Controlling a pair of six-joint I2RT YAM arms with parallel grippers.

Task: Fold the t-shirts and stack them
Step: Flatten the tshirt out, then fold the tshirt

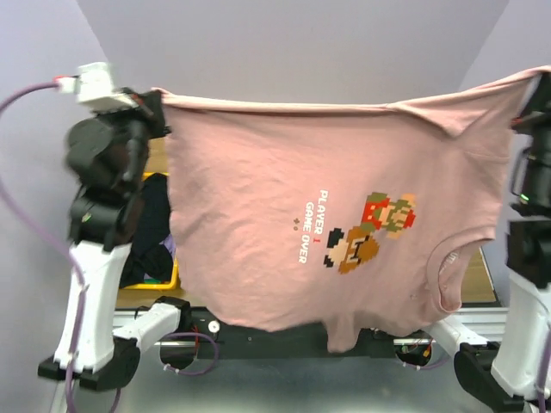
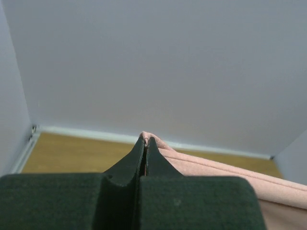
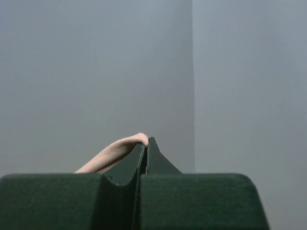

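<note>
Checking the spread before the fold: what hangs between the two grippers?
The pink t-shirt, stretched from the left gripper to the right gripper by its top edge; the top view shows it.

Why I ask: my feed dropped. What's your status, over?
Left claw shut on pink t-shirt. Right claw shut on it too. Shirt hangs spread between them. Yellow basket behind, left; nothing seen blocking.

light: soft, even, cool | top view: left arm (image 1: 108, 146) blurred, pink t-shirt (image 1: 258, 215) sharp | wrist views: foreground soft
</note>
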